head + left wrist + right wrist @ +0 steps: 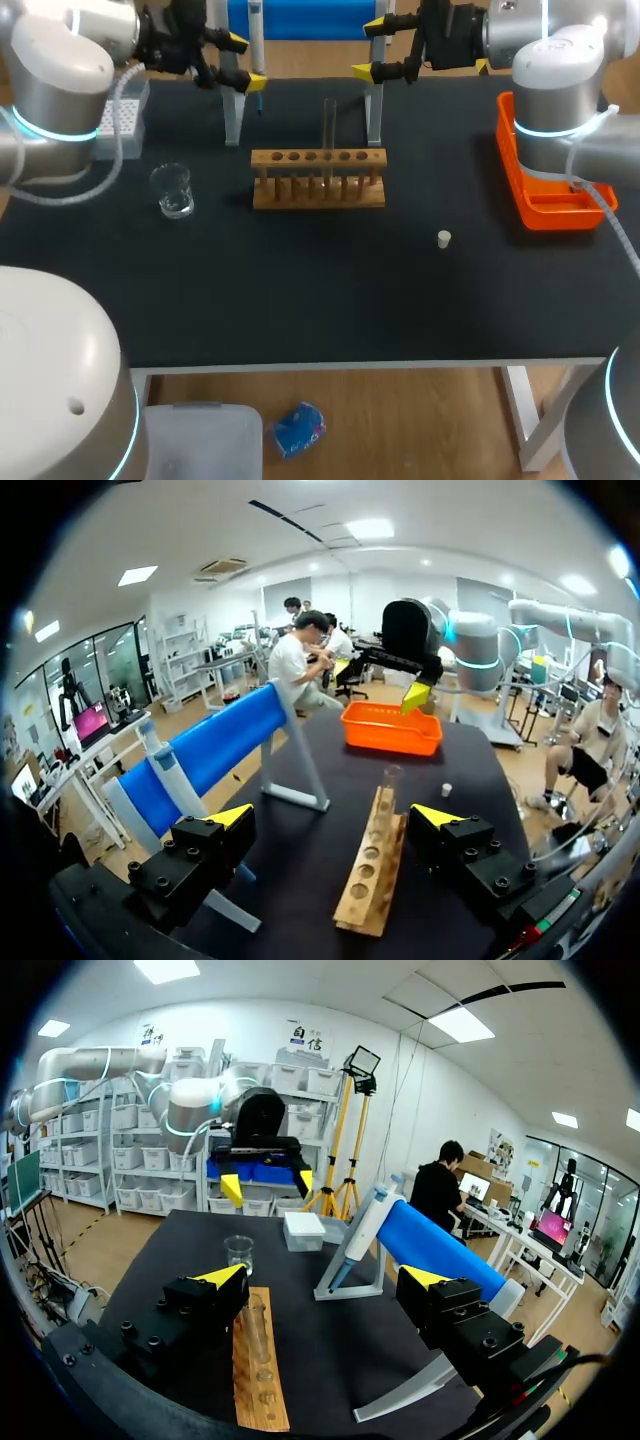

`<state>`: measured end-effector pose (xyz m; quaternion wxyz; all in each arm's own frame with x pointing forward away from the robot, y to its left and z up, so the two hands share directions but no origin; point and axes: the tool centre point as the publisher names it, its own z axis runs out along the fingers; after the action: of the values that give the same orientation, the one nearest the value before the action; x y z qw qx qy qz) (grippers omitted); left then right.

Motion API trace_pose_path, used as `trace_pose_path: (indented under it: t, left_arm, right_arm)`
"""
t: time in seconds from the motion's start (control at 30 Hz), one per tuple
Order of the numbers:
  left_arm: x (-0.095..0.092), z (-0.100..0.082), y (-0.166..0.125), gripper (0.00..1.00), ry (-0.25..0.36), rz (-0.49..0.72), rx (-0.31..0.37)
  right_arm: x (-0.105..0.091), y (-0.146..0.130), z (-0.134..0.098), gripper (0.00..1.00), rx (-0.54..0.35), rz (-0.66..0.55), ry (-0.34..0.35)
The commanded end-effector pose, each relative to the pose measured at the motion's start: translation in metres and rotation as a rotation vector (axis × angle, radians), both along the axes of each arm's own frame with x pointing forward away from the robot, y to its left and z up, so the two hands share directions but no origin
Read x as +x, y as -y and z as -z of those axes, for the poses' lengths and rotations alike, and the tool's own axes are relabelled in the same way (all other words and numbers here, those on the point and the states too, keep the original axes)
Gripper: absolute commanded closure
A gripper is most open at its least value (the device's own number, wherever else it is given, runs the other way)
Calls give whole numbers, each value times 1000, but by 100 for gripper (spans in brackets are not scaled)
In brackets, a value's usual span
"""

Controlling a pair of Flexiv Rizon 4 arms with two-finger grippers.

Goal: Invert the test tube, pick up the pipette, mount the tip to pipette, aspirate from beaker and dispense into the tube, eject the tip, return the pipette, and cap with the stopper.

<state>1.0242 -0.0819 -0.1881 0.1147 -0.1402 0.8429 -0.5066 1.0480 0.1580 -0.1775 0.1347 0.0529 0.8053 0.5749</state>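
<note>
Our left gripper (246, 61) and right gripper (368, 48) hang open at eleven and one o'clock of the wooden rack (318, 190) holding a clear glass tube (329, 125).

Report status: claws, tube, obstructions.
Left claw open, empty; right claw open, empty. Tube standing in rack, untouched. Stopper right of rack, apart. Nothing between claws and tube.

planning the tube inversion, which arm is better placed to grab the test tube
Probably right: the right tool, open, sits nearer the test tube standing in the rack; the left tool is farther off.
</note>
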Motion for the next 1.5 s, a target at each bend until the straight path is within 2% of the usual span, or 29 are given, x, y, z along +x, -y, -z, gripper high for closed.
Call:
trace_pose_path:
  t: [0.03,0.33,0.4,0.8,1.5]
  left_arm:
    - [-25,6,11,0,51,-78,-15]
    - [-43,18,28,0,56,-137,13]
    - [-44,22,31,0,47,-162,47]
    - [-41,45,47,0,7,-224,-1]
    - [-42,46,46,0,5,-229,-9]
  right_arm:
    - [0,1,0,0,-2,-2,-1]
    - [0,1,0,0,-2,-2,-1]
    - [0,1,0,0,-2,-2,-1]
    - [0,1,0,0,-2,-2,-1]
    - [0,1,0,0,-2,-2,-1]
